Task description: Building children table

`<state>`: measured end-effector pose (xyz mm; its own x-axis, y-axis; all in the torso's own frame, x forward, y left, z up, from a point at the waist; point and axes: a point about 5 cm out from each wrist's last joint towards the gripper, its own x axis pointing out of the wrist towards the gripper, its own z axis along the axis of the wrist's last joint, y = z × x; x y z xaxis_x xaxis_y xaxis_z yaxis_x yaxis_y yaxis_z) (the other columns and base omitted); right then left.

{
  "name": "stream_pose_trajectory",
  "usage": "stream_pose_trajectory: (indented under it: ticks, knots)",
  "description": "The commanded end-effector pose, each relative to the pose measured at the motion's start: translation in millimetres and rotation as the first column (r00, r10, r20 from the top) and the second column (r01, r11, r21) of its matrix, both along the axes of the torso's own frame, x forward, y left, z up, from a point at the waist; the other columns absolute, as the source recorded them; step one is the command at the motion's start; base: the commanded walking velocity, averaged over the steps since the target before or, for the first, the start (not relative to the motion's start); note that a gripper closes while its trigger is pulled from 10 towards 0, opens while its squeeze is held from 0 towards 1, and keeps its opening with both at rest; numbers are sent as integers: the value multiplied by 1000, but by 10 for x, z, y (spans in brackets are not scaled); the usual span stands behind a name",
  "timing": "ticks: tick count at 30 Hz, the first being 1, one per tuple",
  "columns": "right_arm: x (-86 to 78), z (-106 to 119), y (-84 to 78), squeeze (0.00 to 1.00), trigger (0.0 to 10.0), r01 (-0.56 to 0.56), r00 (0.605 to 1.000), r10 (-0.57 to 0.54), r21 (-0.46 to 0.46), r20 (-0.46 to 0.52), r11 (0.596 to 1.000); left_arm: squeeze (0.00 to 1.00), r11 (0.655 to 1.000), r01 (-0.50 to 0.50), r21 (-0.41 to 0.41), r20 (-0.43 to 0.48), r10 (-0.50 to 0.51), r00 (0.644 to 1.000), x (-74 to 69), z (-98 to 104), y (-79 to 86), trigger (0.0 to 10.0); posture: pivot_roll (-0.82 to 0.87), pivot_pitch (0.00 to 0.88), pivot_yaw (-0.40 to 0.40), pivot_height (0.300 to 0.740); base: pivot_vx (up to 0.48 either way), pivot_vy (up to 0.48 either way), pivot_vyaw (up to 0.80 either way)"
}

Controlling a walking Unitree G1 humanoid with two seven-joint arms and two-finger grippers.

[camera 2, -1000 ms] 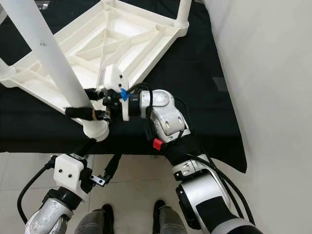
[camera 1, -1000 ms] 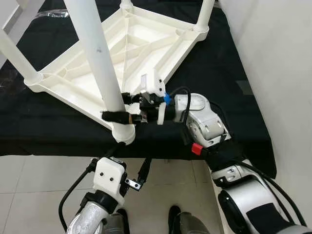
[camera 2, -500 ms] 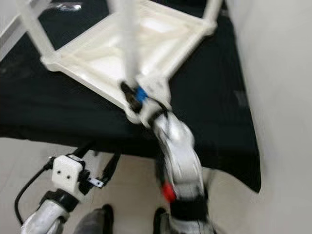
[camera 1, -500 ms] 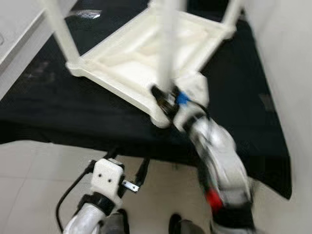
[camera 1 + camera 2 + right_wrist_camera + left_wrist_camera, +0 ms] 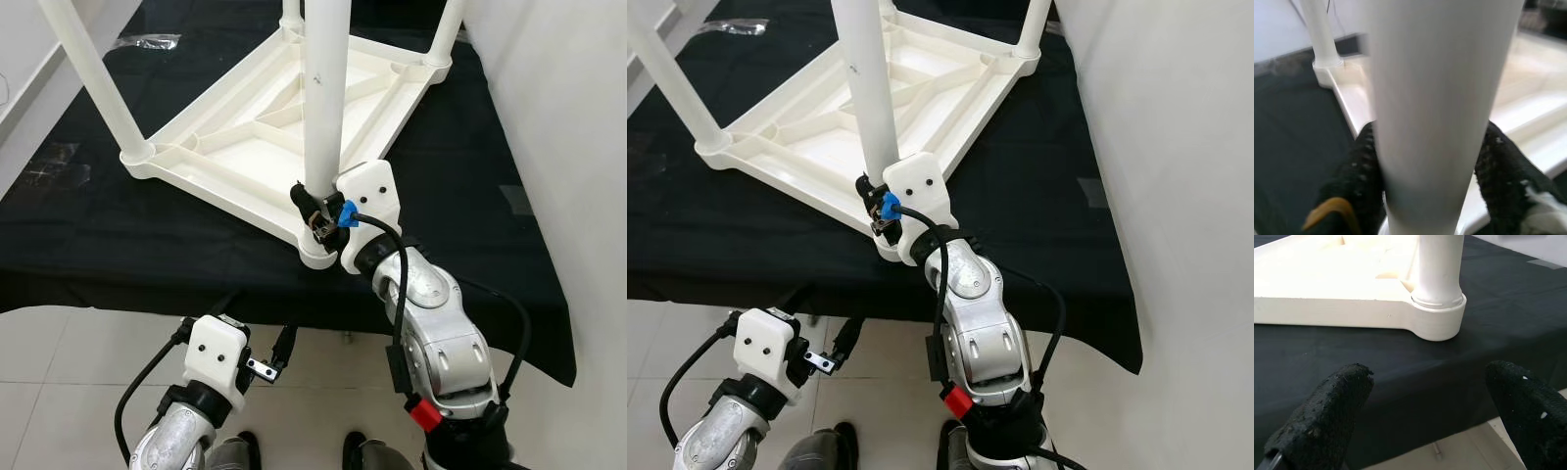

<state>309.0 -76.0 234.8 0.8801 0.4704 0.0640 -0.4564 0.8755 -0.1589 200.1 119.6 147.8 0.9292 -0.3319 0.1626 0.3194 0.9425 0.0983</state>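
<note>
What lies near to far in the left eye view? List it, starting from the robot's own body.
left gripper hanging over the floor tiles → edge of the black cloth → right gripper, jaws shut on the nearest table leg → upturned white tabletop → clear plastic wrapper.

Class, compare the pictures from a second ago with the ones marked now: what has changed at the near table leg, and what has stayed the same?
The right arm has swung: its claw gripped the near leg from the side before; now it holds it from the front, low by the corner socket. The head camera moved too, so the leg's apparent straightening may be partly viewpoint. The upturned white table has shifted on the black cloth. Unchanged: left claw hanging open below the edge.
</note>
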Motion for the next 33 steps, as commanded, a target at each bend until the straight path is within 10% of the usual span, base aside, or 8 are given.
stream_pose_trajectory:
  ticks: [1, 8, 10, 11, 22, 25, 26, 33]
  knots:
    - [54, -17, -98, 1000, 10000, -5, 1000, 6, 42, -8, 999, 0, 1000, -4, 2, -25, 4, 1000, -21, -63, -5, 10000, 64, 262, -20, 740, 0, 0, 0]
    - [238, 159, -55, 1000, 10000, -361, 930, 361, -16, 70, 932, 0, 1000, 1, -5, -22, -1, 1000, -18, -66, -50, 10000, 74, 249, -25, 740, 0, 0, 0]
    - [267, 231, -33, 757, 10000, -447, 891, 446, -7, 83, 894, 0, 1000, 2, -7, -22, -2, 1000, -21, -65, -59, 10000, 76, 248, -27, 740, 0, 0, 0]
    - [297, 301, -18, 35, 10000, -504, 858, 503, -17, 100, 863, 0, 1000, 2, -8, -21, -3, 1000, -23, -63, -66, 10000, 78, 247, -27, 740, 0, 0, 0]
    - [362, 726, 19, 0, 10000, -833, 523, 843, -131, 128, 537, 0, 1000, -1, -14, -19, 1, 1000, -65, -46, -90, 10000, 112, 256, -34, 740, 0, 0, 0]
    - [347, 757, 19, 0, 7255, -879, 452, 883, -109, 124, 465, 0, 1000, -2, -15, -19, 2, 1000, -76, -42, -90, 10000, 111, 259, -36, 740, 0, 0, 0]
    - [331, 726, 3, 0, 0, -902, 407, 909, -119, 92, 416, 0, 1000, -3, -15, -19, 3, 1000, -82, -40, -91, 10000, 114, 262, -33, 740, 0, 0, 0]
    - [339, 631, -43, 0, 0, -919, 372, 927, -125, 51, 375, 0, 1000, -2, -16, -22, 2, 1000, -99, -37, -91, 10000, 110, 268, -24, 740, 0, 0, 0]
